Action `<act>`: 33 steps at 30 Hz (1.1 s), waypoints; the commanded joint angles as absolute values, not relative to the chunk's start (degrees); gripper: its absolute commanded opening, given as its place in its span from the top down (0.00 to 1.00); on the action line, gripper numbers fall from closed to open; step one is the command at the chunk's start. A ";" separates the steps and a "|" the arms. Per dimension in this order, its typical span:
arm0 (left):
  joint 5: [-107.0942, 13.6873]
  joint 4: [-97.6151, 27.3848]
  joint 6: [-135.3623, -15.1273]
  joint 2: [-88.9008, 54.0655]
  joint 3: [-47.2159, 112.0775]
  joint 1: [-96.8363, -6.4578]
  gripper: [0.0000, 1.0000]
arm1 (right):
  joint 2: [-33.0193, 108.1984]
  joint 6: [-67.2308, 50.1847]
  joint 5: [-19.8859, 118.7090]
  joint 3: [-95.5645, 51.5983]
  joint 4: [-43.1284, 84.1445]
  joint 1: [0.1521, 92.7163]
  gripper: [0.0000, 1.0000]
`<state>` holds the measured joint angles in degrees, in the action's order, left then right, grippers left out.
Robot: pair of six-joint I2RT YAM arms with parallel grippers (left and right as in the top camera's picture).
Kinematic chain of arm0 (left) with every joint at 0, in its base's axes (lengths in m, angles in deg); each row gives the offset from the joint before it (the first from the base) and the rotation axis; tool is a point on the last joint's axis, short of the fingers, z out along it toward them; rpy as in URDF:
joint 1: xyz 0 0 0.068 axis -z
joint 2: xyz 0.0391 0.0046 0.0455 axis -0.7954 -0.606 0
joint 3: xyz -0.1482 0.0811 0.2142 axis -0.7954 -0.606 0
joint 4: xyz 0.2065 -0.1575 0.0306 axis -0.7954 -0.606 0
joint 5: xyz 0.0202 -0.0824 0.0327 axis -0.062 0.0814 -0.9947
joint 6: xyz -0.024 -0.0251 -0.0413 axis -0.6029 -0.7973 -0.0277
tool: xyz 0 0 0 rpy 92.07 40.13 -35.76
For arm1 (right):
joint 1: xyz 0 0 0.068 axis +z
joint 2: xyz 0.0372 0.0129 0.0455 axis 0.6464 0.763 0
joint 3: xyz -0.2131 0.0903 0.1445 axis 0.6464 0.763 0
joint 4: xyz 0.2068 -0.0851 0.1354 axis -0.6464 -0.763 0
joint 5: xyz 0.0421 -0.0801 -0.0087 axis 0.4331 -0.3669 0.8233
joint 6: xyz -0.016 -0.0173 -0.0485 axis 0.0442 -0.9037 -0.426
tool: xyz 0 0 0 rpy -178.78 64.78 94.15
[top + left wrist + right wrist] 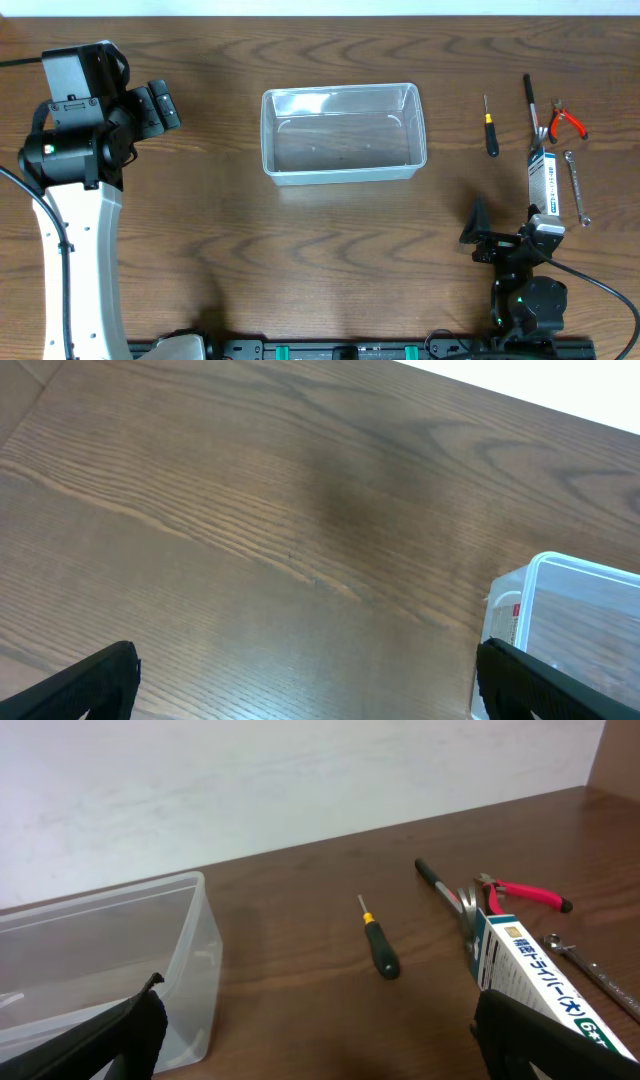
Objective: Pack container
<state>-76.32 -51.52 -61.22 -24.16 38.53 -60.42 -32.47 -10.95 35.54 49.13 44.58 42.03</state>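
The clear plastic container [342, 133] sits empty at the middle of the table; it also shows in the left wrist view [570, 625] and the right wrist view [110, 960]. Right of it lie a black screwdriver with a yellow band [490, 128], a black-handled tool [531, 103], red-handled pliers [566, 121], a white and blue box [543, 180] and a wrench [576, 186]. My left gripper [158, 107] is open and empty, well left of the container. My right gripper [505, 232] is open and empty over the right side of the table, beside the box's near end.
The right wrist view shows the screwdriver [378, 942], the pliers [525, 895], the box [530, 982] and the wrench [590, 970] ahead of the fingers. A pale wall stands behind the table's far edge.
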 commanded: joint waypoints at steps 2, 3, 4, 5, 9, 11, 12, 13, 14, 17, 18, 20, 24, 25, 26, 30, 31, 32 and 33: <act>-77.39 -51.67 -60.44 -24.38 39.40 -60.49 0.02 | -32.76 -11.32 35.57 49.39 45.39 41.72 0.01; -77.39 -51.67 -60.44 -24.38 39.40 -60.51 0.02 | -32.76 -11.04 35.91 49.39 47.01 41.75 0.01; -77.39 -51.67 -60.46 -24.38 39.40 -60.51 0.02 | -32.76 -10.88 37.58 49.39 49.37 41.75 0.01; -77.39 -51.67 -60.46 -24.38 39.40 -60.51 0.02 | -32.76 -11.47 39.54 49.37 52.19 41.75 0.01; -77.39 -51.67 -60.46 -24.38 39.40 -60.51 0.02 | -32.63 -11.98 39.74 48.28 59.53 41.72 0.01; -77.39 -51.67 -60.46 -24.38 39.40 -60.51 0.02 | -31.73 -12.00 39.22 45.83 59.42 41.72 0.01; -77.39 -51.67 -60.44 -24.38 39.40 -60.51 0.02 | -30.59 -12.02 38.80 43.90 58.55 41.72 0.01; -77.39 -51.67 -60.46 -24.38 39.40 -60.51 0.02 | -29.28 -12.09 38.43 42.02 57.59 41.72 0.01; -77.39 -51.67 -60.44 -24.38 39.40 -60.51 0.02 | -27.69 -12.65 38.38 40.01 56.80 41.72 0.01; -77.39 -51.67 -60.46 -24.38 39.40 -60.51 0.02 | -19.88 -16.59 38.41 31.05 53.92 41.72 0.01; -77.39 -51.67 -60.46 -24.38 39.40 -60.51 0.02 | -16.06 -18.18 38.41 26.42 51.84 41.72 0.01; -77.39 -51.67 -60.46 -24.38 39.40 -60.51 0.02 | -9.30 -20.50 38.41 18.14 47.29 41.72 0.01; -77.39 -51.67 -60.46 -24.38 39.40 -60.51 0.02 | 6.39 -24.04 38.43 -1.38 33.98 41.72 0.01; -77.39 -51.67 -60.46 -24.38 39.40 -60.51 0.02 | 9.91 -24.37 38.41 -5.84 30.38 41.72 0.01; -77.39 -51.67 -60.46 -24.38 39.40 -60.51 0.02 | 14.02 -24.81 38.41 -11.09 25.87 41.72 0.01; -77.39 -51.67 -60.44 -24.38 39.40 -60.51 0.02 | 28.66 -25.77 38.60 -28.81 9.59 41.75 0.01; -77.39 -51.67 -60.46 -24.38 39.40 -60.51 0.02 | 31.92 -25.77 38.60 -32.49 6.53 41.75 0.01; -77.39 -51.67 -60.46 -24.38 39.40 -60.51 0.02 | 34.72 -25.75 38.34 -35.52 4.24 41.75 0.01; -77.39 -51.67 -60.46 -24.38 39.40 -60.51 0.02 | 37.01 -25.77 38.34 -37.64 2.88 41.75 0.01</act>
<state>-76.47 -51.69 -61.22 -24.20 38.53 -60.42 32.20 -24.11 38.60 -32.14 5.28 41.99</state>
